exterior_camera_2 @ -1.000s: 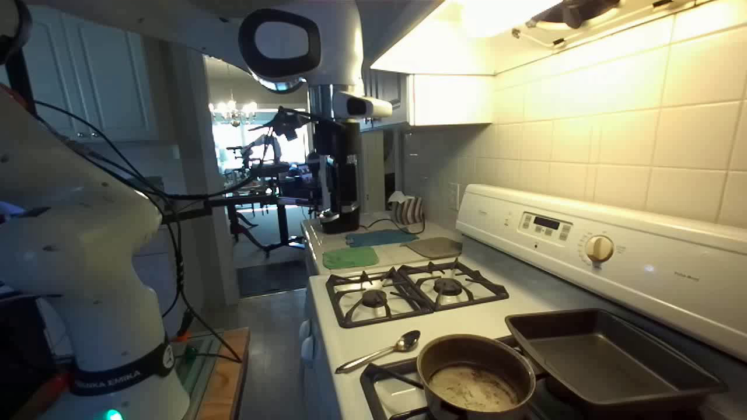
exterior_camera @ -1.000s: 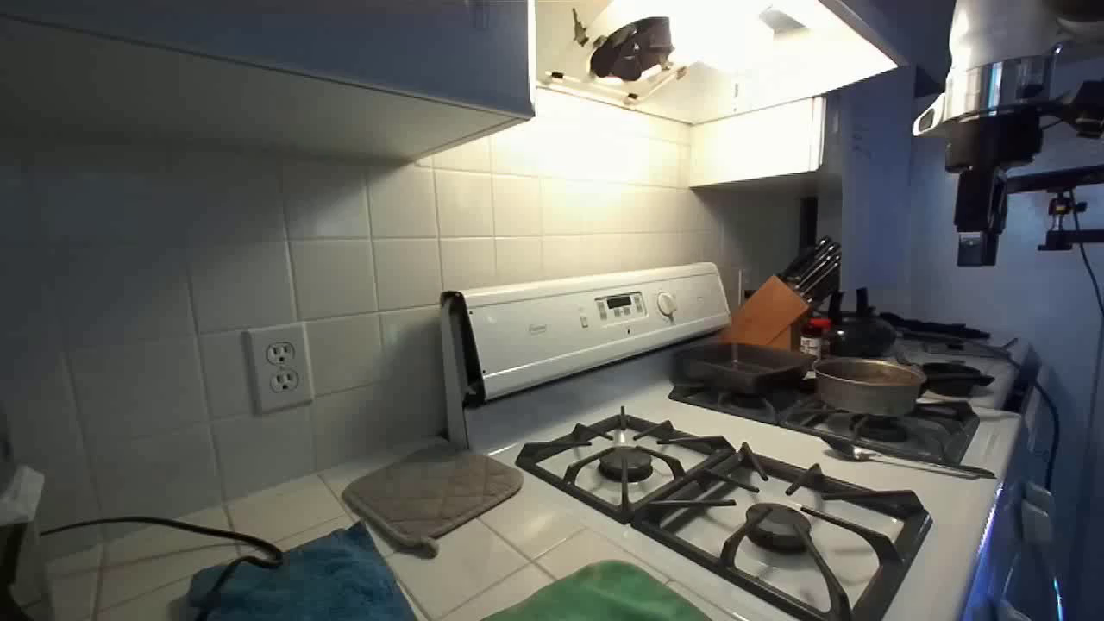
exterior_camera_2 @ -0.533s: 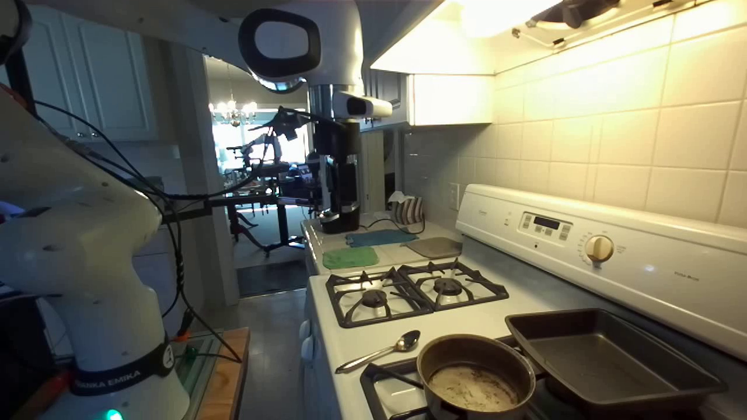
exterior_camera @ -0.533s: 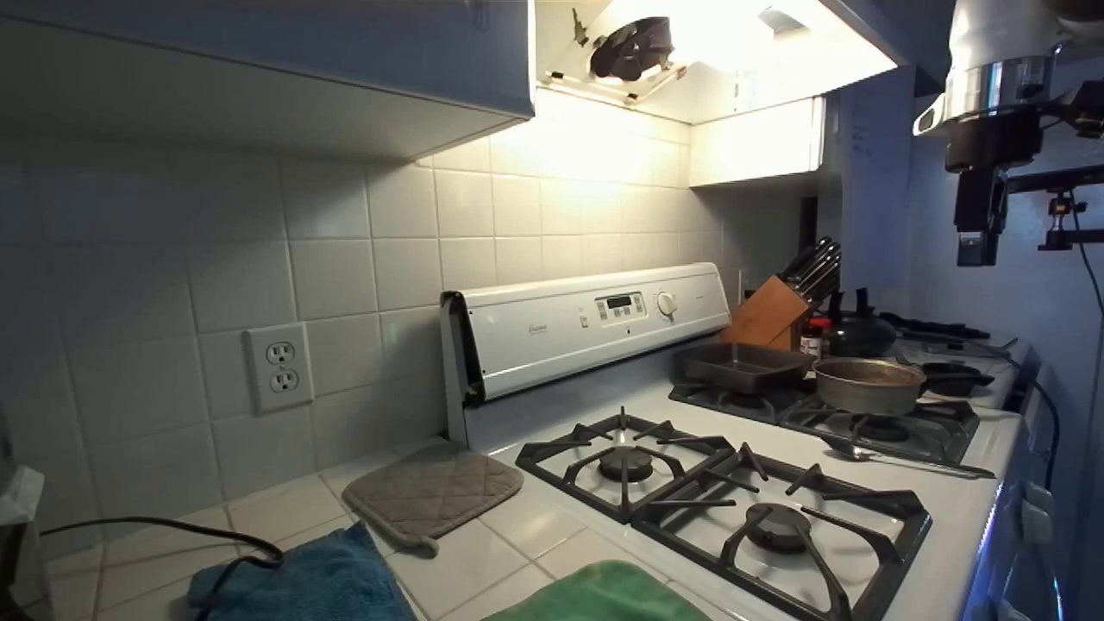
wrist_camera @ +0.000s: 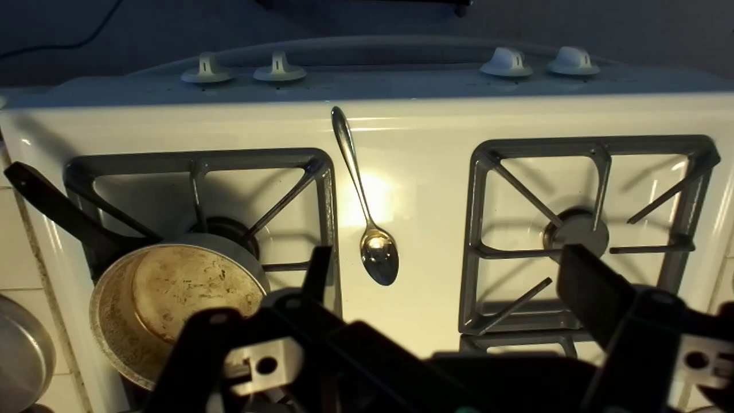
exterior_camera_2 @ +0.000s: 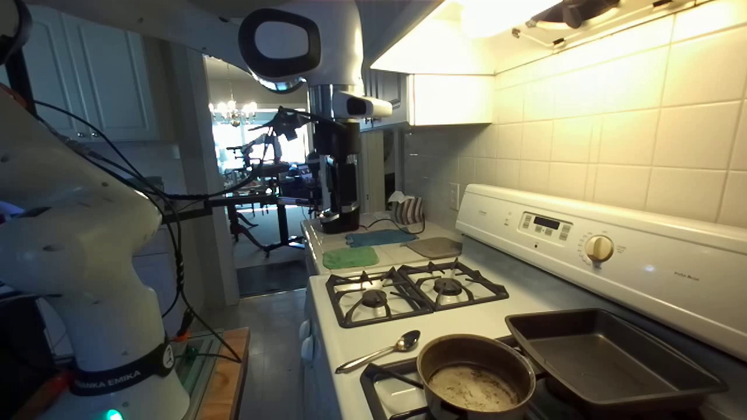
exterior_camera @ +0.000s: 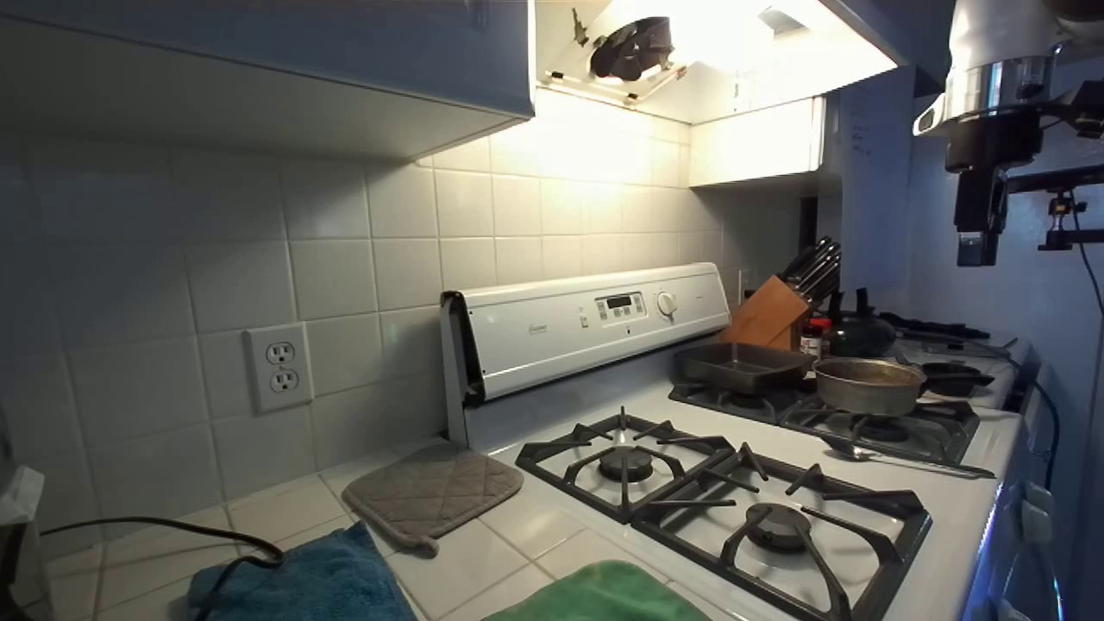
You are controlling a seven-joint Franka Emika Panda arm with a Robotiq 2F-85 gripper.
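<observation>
OK, pincer (wrist_camera: 449,269) spread wide, nothing in its grip, hanging up high, no contact. Spoon (wrist_camera: 373,232) sits in the wrist view, lying flat between two grates (wrist_camera: 328,218), handle toward the knobs (wrist_camera: 280,73), bowl end toward the pincer. Pot (wrist_camera: 166,287) on the grate beside the spoon; in an exterior view, pan (exterior_camera_2: 613,356) next to the pot.

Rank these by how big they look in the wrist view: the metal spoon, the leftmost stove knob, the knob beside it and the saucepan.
Largest: saucepan, though partly hidden by the gripper
Next: metal spoon
Smallest: leftmost stove knob and the knob beside it, which look too alike to rank
</observation>
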